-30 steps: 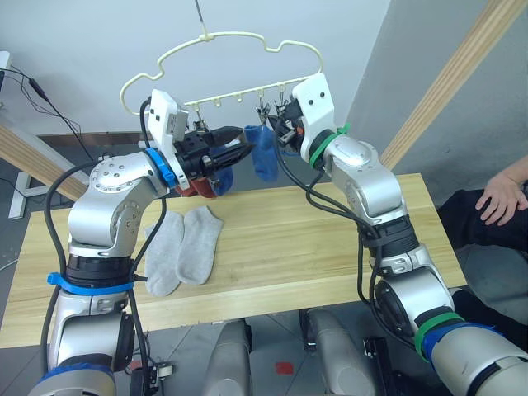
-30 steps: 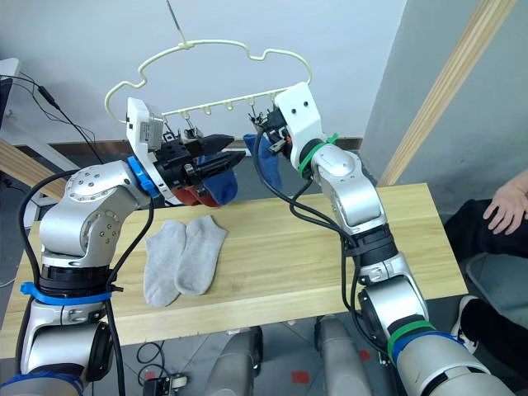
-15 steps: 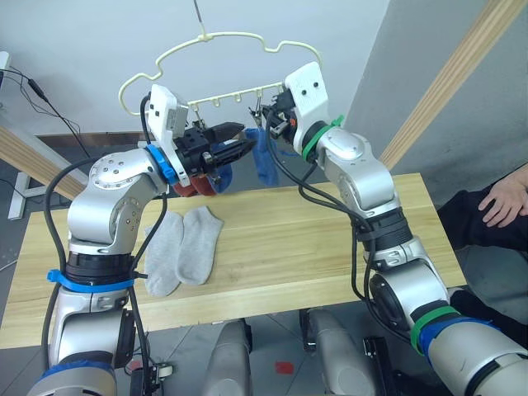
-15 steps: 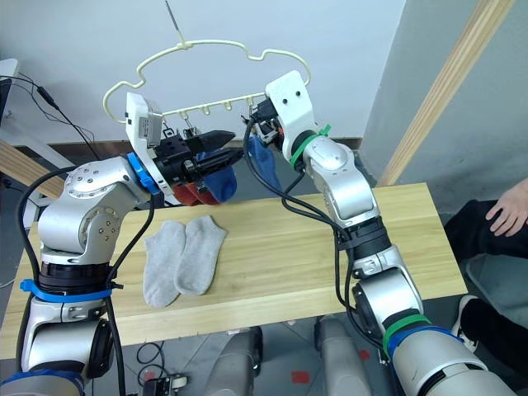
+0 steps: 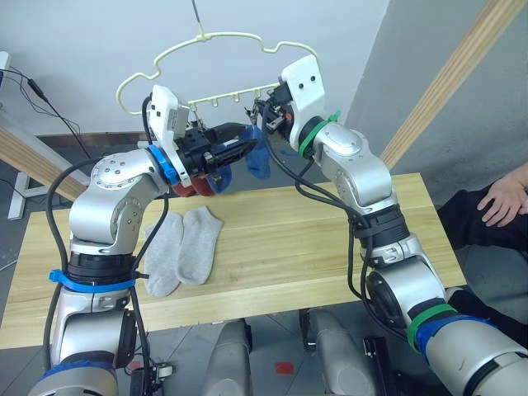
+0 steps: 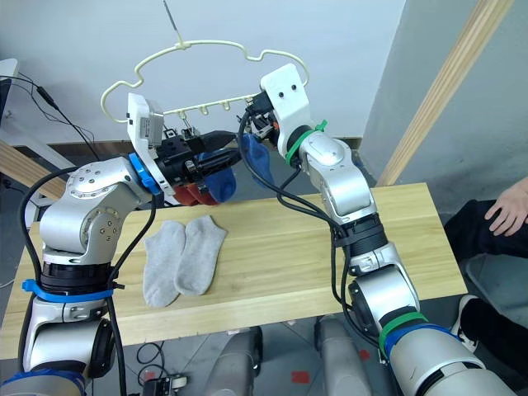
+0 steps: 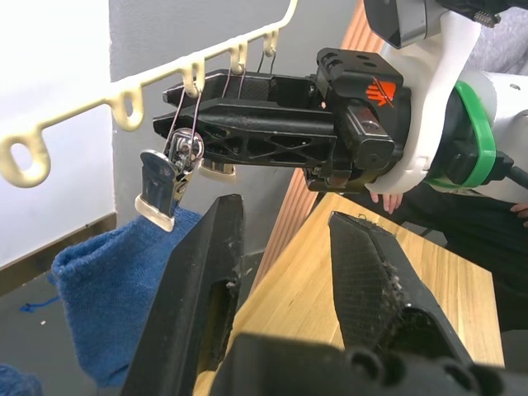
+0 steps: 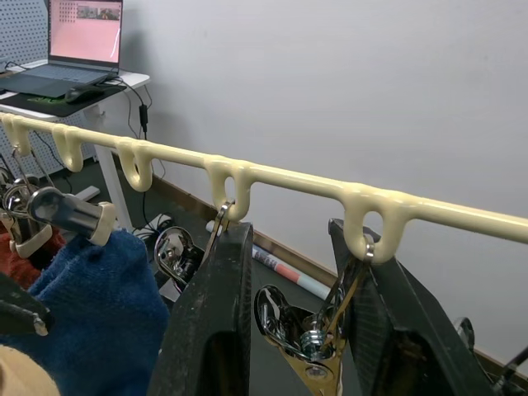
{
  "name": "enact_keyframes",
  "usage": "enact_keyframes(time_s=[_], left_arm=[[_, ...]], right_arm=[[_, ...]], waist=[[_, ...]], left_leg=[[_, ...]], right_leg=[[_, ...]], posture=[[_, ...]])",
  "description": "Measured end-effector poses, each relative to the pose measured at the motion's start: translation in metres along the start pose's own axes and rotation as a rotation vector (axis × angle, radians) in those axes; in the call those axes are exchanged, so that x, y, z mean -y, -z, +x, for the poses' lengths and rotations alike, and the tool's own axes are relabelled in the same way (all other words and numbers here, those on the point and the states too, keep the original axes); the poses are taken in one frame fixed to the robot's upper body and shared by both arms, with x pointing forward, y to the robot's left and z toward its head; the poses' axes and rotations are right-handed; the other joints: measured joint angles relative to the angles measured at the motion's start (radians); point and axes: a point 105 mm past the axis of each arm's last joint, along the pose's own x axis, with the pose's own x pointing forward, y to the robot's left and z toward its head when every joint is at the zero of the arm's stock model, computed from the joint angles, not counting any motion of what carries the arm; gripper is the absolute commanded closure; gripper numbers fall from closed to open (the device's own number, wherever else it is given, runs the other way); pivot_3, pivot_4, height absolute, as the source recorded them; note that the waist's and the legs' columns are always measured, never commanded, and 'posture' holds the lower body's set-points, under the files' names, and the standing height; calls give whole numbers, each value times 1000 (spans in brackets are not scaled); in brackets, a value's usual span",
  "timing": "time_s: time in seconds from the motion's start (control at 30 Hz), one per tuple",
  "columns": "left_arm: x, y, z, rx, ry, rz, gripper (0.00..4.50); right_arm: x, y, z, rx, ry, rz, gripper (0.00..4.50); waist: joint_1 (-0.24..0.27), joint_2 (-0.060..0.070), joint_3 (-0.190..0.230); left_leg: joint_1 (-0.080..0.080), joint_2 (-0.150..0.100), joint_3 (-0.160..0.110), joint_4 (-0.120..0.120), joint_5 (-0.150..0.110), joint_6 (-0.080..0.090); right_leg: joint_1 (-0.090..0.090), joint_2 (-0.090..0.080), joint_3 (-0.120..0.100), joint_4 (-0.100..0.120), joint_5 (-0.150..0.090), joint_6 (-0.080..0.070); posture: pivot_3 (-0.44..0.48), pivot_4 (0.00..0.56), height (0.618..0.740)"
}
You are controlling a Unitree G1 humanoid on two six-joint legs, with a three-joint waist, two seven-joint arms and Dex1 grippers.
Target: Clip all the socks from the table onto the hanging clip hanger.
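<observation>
A pale yellow cloud-shaped clip hanger (image 5: 223,62) hangs by a thin hook above a long pale wood worktop (image 5: 330,239). The task looks partly done: blue socks (image 5: 257,153) and rust red socks (image 5: 194,186) already hang from the hanger's row of small metal clips, though the left arm hides much of them, so exactly how many are clipped is hard to tell. Two light grey socks (image 5: 181,247) lie flat, side by side and touching, on the left part of the worktop, not yet picked up. These two appear to be what remains. The left end effector (image 5: 239,142) is raised to the hanger's lower bar, its two black fingers (image 7: 206,280) spread moderately apart with nothing between them; in the left wrist view, one clip (image 7: 169,177) hangs just beside the fingertips with blue fabric below it. The right end effector (image 8: 289,322) is also lifted to the bar from the other side, its fingers parted and straddling a metal clip (image 8: 309,330), which hangs in the gap between them; whether they press on it cannot be told. A blue sock (image 8: 91,313) hangs from a neighbouring clip nearby. A person's hand (image 5: 503,198) rests at the far right edge, well apart from the hanger.
</observation>
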Motion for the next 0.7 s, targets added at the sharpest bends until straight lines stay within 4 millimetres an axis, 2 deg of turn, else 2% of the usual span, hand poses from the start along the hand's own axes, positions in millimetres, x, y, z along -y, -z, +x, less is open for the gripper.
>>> enact_keyframes(time_s=[0.13,0.3,0.4,0.5,0.63,0.7], left_arm=[[0,0,0,1,0,0,2612],[1,0,0,3,-7,5,2612],[-1,4,-2,-9,-38,23,2050],[0,24,-11,-67,-71,26,1208],[4,73,-35,-204,-180,-9,22],[5,97,-49,-271,-239,-20,22]], right_arm=[[1,1,0,-3,6,2,4425],[1,1,0,-4,9,4,4486],[1,1,0,-4,9,4,4500],[2,1,0,-4,9,3,4500],[2,1,0,-4,9,2,4500],[3,1,0,-5,11,1,4500]], waist=[[0,0,0],[0,0,0],[-1,0,0],[-3,0,0],[-2,0,0],[-1,0,0]], left_leg=[[0,0,0,0,0,0],[0,0,0,0,0,0],[0,0,0,0,0,0],[0,0,0,0,0,0],[0,0,1,-1,0,0],[0,0,0,0,0,0]], right_leg=[[0,0,0,0,0,0],[0,0,0,0,0,0],[0,0,0,0,0,0],[0,0,0,0,0,0],[-1,0,1,0,0,0],[-1,0,1,0,0,0]], posture=[[-58,350,740],[-57,350,740],[-60,350,740],[-64,352,740],[-65,355,740],[-66,359,740]])
